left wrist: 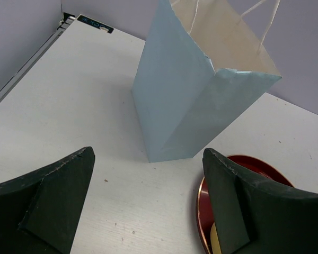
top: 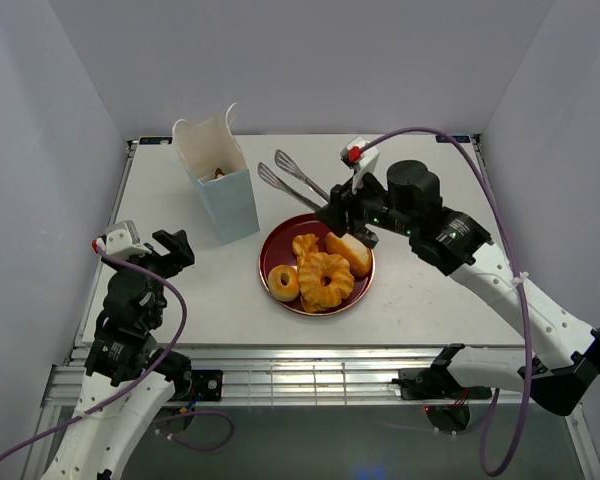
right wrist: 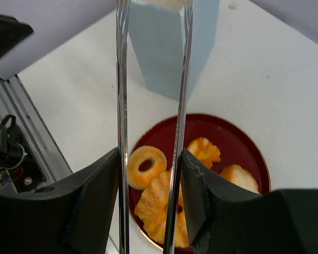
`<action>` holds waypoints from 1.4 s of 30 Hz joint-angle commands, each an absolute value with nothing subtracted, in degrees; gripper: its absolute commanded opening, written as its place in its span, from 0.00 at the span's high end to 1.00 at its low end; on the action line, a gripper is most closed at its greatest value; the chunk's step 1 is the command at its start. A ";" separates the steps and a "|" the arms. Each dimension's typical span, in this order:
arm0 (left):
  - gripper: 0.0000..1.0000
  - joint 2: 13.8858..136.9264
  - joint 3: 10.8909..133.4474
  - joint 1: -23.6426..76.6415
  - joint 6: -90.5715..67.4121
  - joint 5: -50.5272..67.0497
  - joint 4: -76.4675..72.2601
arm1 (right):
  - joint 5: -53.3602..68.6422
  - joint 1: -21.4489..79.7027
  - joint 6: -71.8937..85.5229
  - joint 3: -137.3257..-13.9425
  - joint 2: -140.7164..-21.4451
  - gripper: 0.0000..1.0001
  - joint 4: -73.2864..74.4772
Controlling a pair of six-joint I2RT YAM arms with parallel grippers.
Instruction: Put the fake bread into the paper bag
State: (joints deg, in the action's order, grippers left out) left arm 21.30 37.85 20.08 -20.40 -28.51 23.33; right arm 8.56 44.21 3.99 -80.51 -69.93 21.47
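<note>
The right gripper (right wrist: 150, 169) was closed part-way on the long silver metal tongs (top: 292, 176), its fingers (right wrist: 103, 196) pressing the two arms from outside near the handle end. The tongs' long axis ran on a diagonal from the gripper, above the far rim of the dark red round plate (top: 272, 255), out to the far left. Their flat slotted tips lay apart from each other and pointed toward the right side of the tall pale blue paper bag (top: 230, 205).

The bag stood upright on the white table (top: 430, 290), long axis vertical, mouth open upward, white inside showing. Something small and brownish sat in its bottom, too small to name.

Four glossy toy pieces lay on the plate. These were a golden ring donut (top: 283, 283) at the near left, a large twisted ring (top: 326, 281) beside it, a small ridged pastry (top: 305, 245) behind, and an oblong orange bun (top: 350, 254) at the right, its length running from far left to near right.

The left gripper (top: 176, 250) hovered near the bag's near side, jaws wide apart, holding nothing.
</note>
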 commanded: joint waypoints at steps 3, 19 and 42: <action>0.07 21.88 37.18 20.30 -20.13 -28.92 22.76 | -1.04 43.95 3.16 -68.41 -61.36 0.47 20.12; 0.07 21.97 37.35 20.30 -20.13 -28.92 22.85 | 7.82 45.26 3.52 -50.19 -51.94 0.48 21.97; 0.07 21.80 37.27 20.30 -20.13 -28.48 22.94 | -8.26 65.65 6.59 -50.98 -62.75 0.42 26.63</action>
State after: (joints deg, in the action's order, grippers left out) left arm 21.34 37.85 20.10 -20.40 -28.51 23.33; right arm -4.99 65.21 5.93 -48.86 -62.65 27.38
